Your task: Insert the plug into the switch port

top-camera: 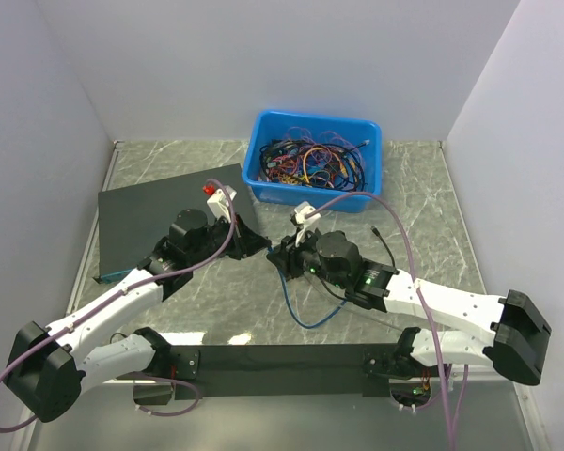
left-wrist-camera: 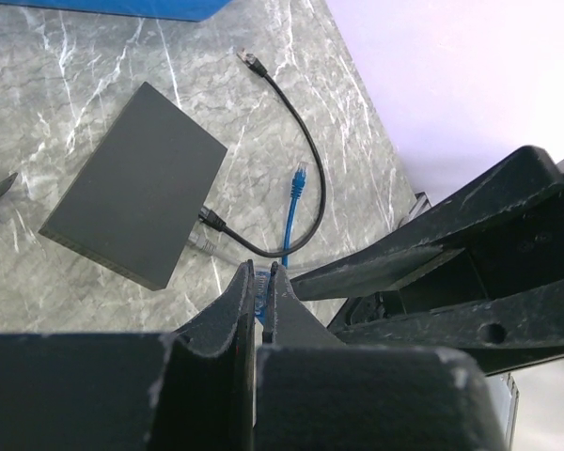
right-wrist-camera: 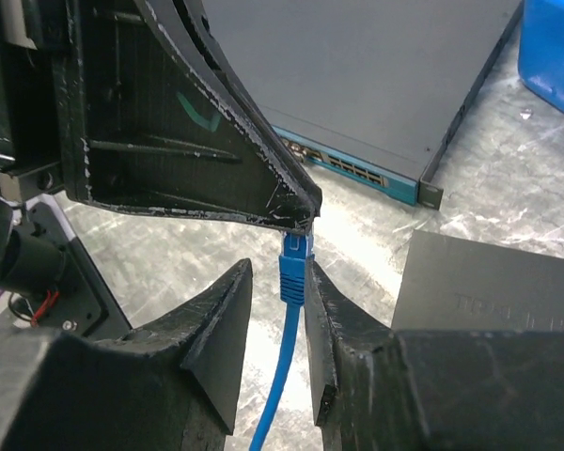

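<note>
Right gripper straddles the blue cable, jaws not yet tight; left gripper clenches the plug, upright. Small black box lies probably just far of both, ports facing them.

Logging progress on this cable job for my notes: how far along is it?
Done: the plug is lifted, pinched in the shut left end effector. In hand: the right end effector straddles the blue cable just below it, jaws not yet closed, apparently a handover. Remaining: carrying the plug to the small black box and pushing it into a port, which these views do not show clearly.
</note>
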Robot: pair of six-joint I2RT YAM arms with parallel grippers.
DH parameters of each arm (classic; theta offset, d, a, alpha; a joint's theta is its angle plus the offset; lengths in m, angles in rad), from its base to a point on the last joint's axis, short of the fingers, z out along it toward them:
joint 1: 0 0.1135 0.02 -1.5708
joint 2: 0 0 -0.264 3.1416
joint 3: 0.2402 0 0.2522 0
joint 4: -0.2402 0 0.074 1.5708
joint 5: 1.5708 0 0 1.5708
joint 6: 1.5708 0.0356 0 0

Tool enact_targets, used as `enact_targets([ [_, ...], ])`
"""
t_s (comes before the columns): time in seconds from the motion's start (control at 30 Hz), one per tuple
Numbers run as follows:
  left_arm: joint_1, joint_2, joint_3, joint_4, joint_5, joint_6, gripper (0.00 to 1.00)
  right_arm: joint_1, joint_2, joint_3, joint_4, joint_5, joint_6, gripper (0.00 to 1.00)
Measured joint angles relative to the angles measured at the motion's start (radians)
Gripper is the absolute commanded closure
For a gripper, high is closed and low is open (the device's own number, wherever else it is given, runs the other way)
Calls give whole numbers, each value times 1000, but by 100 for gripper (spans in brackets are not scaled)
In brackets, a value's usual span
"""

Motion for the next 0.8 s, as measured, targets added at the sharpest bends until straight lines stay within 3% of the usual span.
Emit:
enact_targets([
  [0.8,0,-14,0,-23,-26,2,100,38,41,32,-25,88,-14,68],
])
